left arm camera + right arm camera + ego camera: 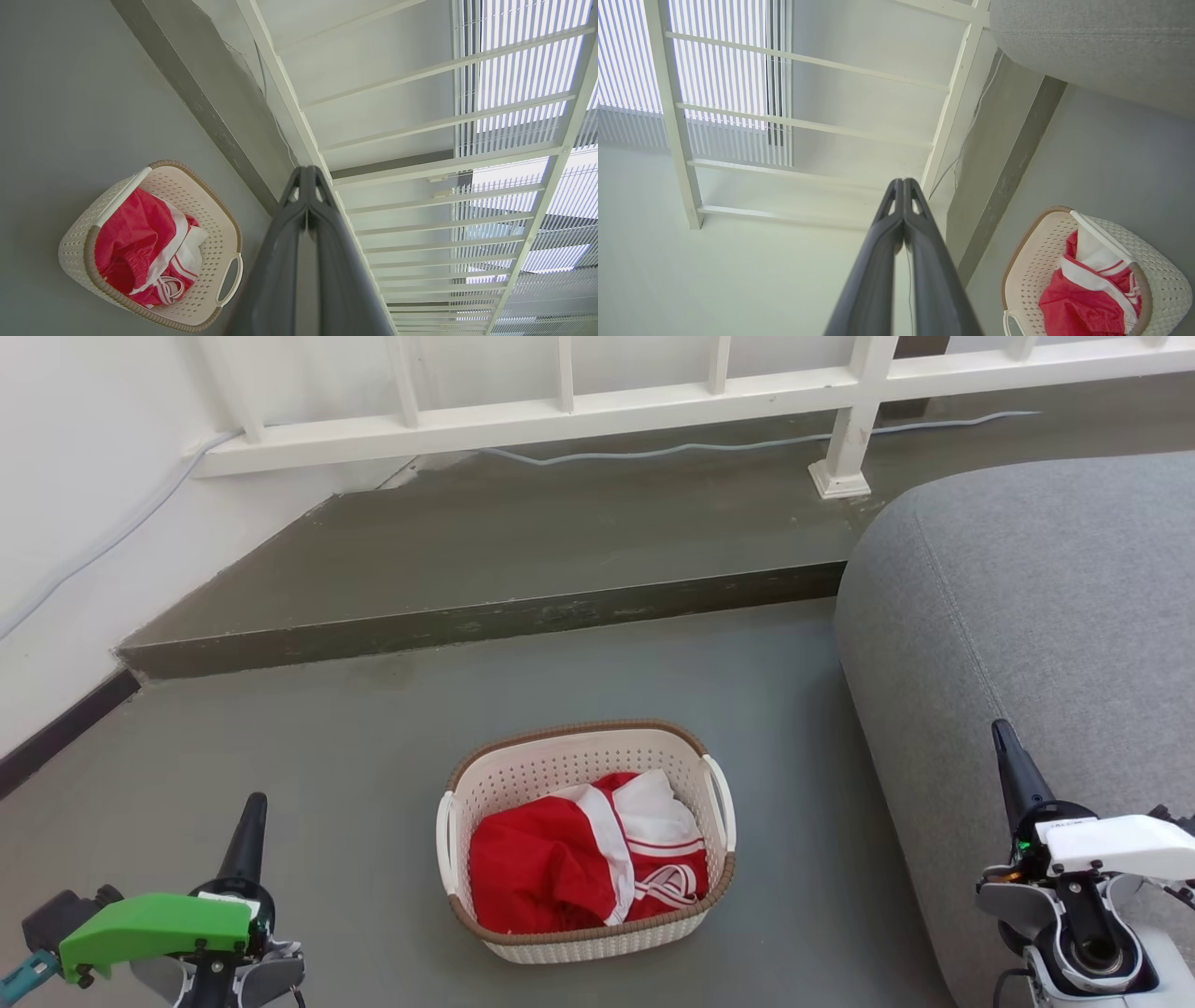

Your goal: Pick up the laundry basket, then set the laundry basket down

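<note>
With the laundry basket (551,779) standing on the floor (355,775) between the empty, fully closed left gripper (254,807) and right gripper (1004,737), an uneven lift by its loop handles (720,800) would probably tilt it and spill the red garment (537,868).

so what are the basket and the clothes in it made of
The basket looks like moulded matte cream plastic: regular holes, stiff walls. Its brown rim looks woven, probably plastic too. The red and white clothes are soft fabric, creased and folded.
</note>
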Tool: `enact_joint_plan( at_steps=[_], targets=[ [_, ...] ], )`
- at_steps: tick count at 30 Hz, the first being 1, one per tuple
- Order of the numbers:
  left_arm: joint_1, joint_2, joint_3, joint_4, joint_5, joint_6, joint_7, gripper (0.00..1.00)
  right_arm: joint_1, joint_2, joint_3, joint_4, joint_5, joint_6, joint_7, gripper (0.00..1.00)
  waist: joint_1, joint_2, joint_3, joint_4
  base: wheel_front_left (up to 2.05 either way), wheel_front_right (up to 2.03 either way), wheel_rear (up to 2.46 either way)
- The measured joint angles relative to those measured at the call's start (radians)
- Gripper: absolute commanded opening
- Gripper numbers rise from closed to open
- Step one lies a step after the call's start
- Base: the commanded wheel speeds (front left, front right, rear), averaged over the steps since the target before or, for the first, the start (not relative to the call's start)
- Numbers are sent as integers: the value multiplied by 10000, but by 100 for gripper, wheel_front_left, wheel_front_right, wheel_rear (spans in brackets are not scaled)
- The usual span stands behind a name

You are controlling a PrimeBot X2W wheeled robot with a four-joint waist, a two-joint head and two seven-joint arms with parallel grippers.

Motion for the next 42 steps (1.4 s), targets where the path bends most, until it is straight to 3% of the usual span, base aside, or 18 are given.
enact_joint_plan(
  at_steps=[21, 42],
  targets=[
    [-22, 0, 382, 27, -2151, -79, 627, 0, -199, -4, -568, 130, 2383, 96, 512, 0, -1, 0, -110, -23, 0, 0, 0],
    [-59, 0, 407, 27, -2274, -81, 654, 0, -203, -6, -596, 182, 2460, 98, 546, 0, -1, 0, -111, -24, 0, 0, 0]
  ],
)
